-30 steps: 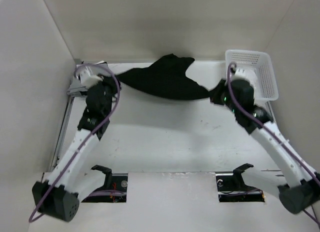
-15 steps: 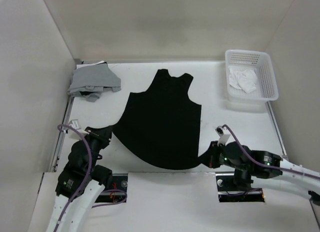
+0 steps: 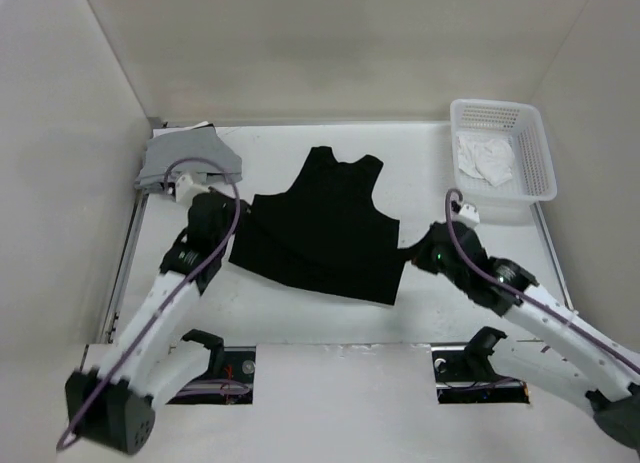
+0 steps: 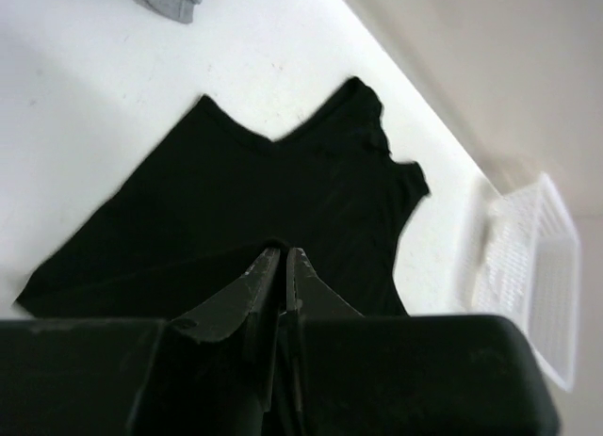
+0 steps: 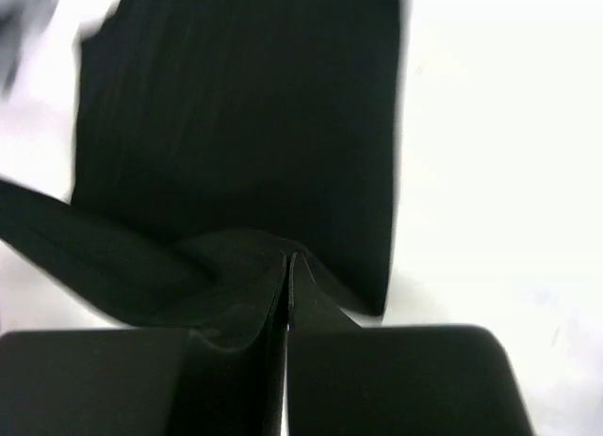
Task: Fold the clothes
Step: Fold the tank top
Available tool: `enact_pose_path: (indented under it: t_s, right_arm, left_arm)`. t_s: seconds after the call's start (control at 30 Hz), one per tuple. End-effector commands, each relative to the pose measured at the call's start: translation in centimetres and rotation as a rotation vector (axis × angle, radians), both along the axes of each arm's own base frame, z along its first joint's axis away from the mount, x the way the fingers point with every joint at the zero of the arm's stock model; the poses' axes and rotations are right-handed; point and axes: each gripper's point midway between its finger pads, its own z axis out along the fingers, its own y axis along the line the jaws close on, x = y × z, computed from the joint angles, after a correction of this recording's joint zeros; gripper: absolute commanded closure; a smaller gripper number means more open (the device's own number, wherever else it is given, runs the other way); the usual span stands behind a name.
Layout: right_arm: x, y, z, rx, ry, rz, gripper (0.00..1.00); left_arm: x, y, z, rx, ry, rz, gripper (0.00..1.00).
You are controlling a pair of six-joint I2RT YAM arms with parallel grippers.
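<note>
Centrally on the white worktop (image 3: pixel 300 308) lies the black garment (image 3: pixel 325 233), a plain, matt, sleeveless top with a scooped neckline and two shoulder straps pointing toward the far wall. Its fabric is limp and unpatterned. From above, the lower part appears doubled over the body, with a faint diagonal edge running across the cloth. The near edge lies slightly slanted.

The left gripper (image 3: pixel 240 208) sits at the garment's left side. In the left wrist view its fingers (image 4: pixel 268 271) are pressed together with black cloth rising up between them, so it is clamped on the fabric. The right gripper (image 3: pixel 413 251) is at the garment's right lower corner. Its wrist view shows the jaws closed tight, with folds of the same black cloth bunched at the tips.

A grey garment (image 3: pixel 185 155) lies folded in the far left corner, apart from the black one. In the far right corner stands a white perforated basket (image 3: pixel 520 110) with a white garment (image 3: pixel 485 160) bundled inside it.
</note>
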Motion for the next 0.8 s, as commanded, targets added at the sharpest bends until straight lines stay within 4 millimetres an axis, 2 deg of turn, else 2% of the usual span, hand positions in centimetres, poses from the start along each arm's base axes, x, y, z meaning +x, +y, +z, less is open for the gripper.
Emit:
enact_pose_path:
  t_s: [0.0,0.13,0.27,0.4,0.5,0.53,0.6,0.67,0.73,0.77]
  right_arm:
    - [7.4,-0.2,4.6,0.044,-0.17,0.005,1.0]
    - [13.8,-1.8,4.9,0.066,-0.17,-0.066,1.0]
    - [18.6,-3.4,4.9,0.053,-0.163,-0.113,1.0]
    - [24.1,-4.3,3.3,0.068,-0.128,-0.135,1.0]
    - [28.3,-4.5,1.3,0.065,-0.094,-0.149,0.99]
    - [29.5,-4.3,0.5,0.063,-0.079,-0.15,0.96]
    - [31.4,-4.7,-0.6,0.05,-0.071,-0.177,0.9]
    - [33.2,-5.0,-0.8,0.029,-0.085,-0.204,0.73]
    - [33.8,-5.0,-0.2,0.024,-0.111,-0.205,0.58]
    - [33.5,-5.0,0.3,0.02,-0.12,-0.204,0.53]
  left_arm:
    - [7.5,-0.3,7.7,-0.045,-0.253,0.051,0.95]
    - [14.1,-0.9,7.8,-0.036,-0.24,0.082,0.94]
    - [20.1,-2.3,7.6,-0.017,-0.221,0.064,0.94]
    - [25.6,-3.5,5.1,0.01,-0.163,0.043,0.93]
    - [29.6,-3.8,1.8,0.036,-0.123,0.058,0.88]
    - [30.7,-3.7,0.6,0.043,-0.102,0.06,0.83]
    - [32.2,-3.3,-1.8,0.052,-0.055,0.066,0.64]
    - [32.5,-2.8,-2.6,0.042,-0.035,0.066,0.51]
    - [31.5,-2.4,-1.3,0.044,-0.064,0.07,0.47]
    - [30.6,-2.3,-0.2,0.043,-0.089,0.069,0.46]
